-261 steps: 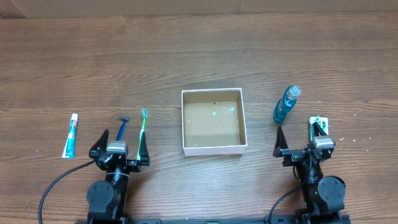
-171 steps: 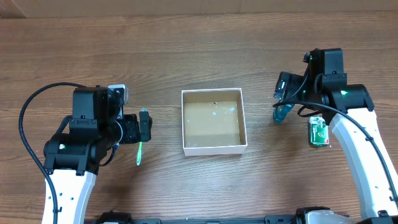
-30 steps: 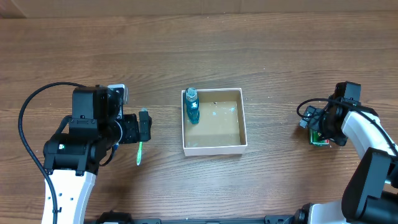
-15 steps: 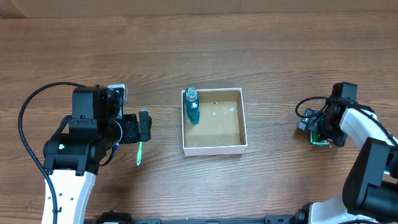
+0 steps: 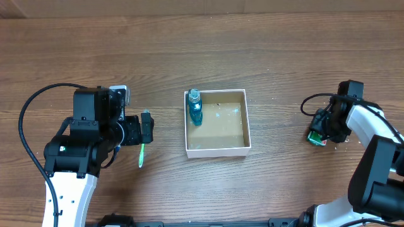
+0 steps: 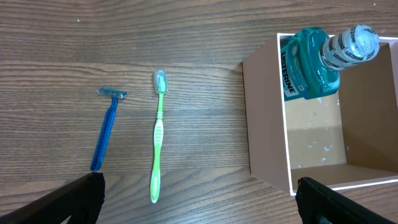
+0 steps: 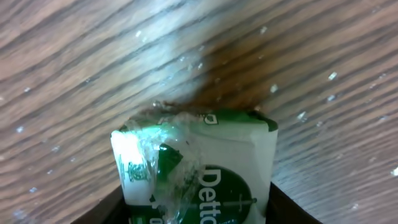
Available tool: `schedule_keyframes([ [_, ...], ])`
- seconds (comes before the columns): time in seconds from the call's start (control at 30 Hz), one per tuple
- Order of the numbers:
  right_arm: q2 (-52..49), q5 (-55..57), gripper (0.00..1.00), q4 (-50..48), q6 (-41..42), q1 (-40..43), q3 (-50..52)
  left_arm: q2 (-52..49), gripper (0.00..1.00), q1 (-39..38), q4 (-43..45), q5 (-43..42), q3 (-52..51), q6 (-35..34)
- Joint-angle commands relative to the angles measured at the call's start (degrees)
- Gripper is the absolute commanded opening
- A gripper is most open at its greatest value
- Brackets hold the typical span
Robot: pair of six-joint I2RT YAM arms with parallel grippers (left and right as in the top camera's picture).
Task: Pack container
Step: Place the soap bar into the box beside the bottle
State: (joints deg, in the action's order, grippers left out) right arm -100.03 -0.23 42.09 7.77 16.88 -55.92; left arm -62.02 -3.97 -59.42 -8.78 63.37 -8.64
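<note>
The container (image 5: 216, 150) is a square white-walled box with a brown floor at the table's middle, also in the left wrist view (image 6: 264, 124). A blue mouthwash bottle (image 5: 194, 108) stands in its far left corner (image 6: 317, 62). My right gripper (image 5: 320, 130) is low over the table at the right, closed on a green and white wrapped soap bar (image 5: 315, 138). In the right wrist view the soap bar (image 7: 205, 168) fills the gap of the right gripper (image 7: 196, 208), both fingers against its sides. My left gripper (image 5: 144, 129) hangs open above a green toothbrush (image 6: 158, 140); nothing sits between the left gripper's (image 6: 199, 199) fingers.
A blue razor (image 6: 106, 130) lies left of the toothbrush (image 5: 141, 154), parallel to it. The left arm's black cable (image 5: 28, 120) loops over the table's left side. Bare wooden table lies between the container and the soap bar.
My right gripper has closed from open onto the soap bar, which has shifted slightly left and tilted. The left arm has risen a little and turned.
</note>
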Motion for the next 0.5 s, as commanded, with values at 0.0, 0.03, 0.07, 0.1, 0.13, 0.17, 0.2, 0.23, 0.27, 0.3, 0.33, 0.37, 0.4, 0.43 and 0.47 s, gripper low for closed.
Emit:
schedule_keyframes([
  [0.0,1.84,-4.46,0.36,3.91,1.42,0.00,-5.57,-0.02,1.00,0.57,0.04,0.44,1.33,0.94],
  [0.03,2.97,-5.42,0.36,5.38,1.42,-0.09,-7.04,-0.02,1.00,0.57,0.04,0.44,1.33,0.94],
  [0.07,5.22,-6.40,0.36,7.78,1.44,-0.52,-9.44,-0.02,1.00,0.57,0.04,0.44,1.33,0.94],
  [0.1,6.95,-6.82,0.36,9.42,1.46,-1.11,-10.93,-0.02,1.00,0.57,0.04,0.44,1.33,0.94],
  [0.13,9.07,-7.02,0.36,10.91,1.86,-2.10,-12.39,-0.02,1.00,0.57,0.04,0.46,1.33,0.94],
  [0.17,12.00,-6.97,0.35,12.48,2.05,-3.87,-13.99,-0.02,1.00,0.57,0.04,0.44,1.33,0.94],
  [0.2,14.38,-6.99,0.35,13.55,2.08,-5.77,-15.17,-0.02,1.00,0.57,0.07,0.44,1.33,0.94],
  [0.23,16.37,-6.97,0.35,14.27,2.08,-7.72,-16.02,-0.02,1.00,0.57,0.07,0.44,1.33,0.94],
  [0.27,18.84,-6.95,0.35,14.82,2.05,-10.60,-16.96,-0.02,1.00,0.57,0.07,0.44,1.33,0.92],
  [0.3,21.46,-6.95,0.31,14.88,2.08,-14.38,-17.57,-0.02,1.00,0.57,0.09,0.44,1.33,0.92],
  [0.33,23.58,-6.91,0.27,14.60,2.08,-18.23,-17.94,-0.02,1.00,0.57,0.09,0.44,1.33,0.92],
  [0.37,25.14,-6.73,0.25,13.99,2.58,-22.23,-18.10,-0.02,1.00,0.57,0.09,0.44,1.33,0.92],
  [0.4,26.18,-5.95,0.25,13.27,4.09,-26.53,-18.10,-0.02,1.00,0.57,0.09,0.44,1.33,0.92],
  [0.43,26.43,-5.07,0.25,12.79,5.07,-30.05,-18.10,-0.02,1.00,0.57,0.07,0.44,1.33,0.92],
  [0.47,26.23,-3.69,0.25,12.31,6.25,-34.07,-18.08,-0.02,1.00,0.57,0.09,0.44,1.33,0.92],
])
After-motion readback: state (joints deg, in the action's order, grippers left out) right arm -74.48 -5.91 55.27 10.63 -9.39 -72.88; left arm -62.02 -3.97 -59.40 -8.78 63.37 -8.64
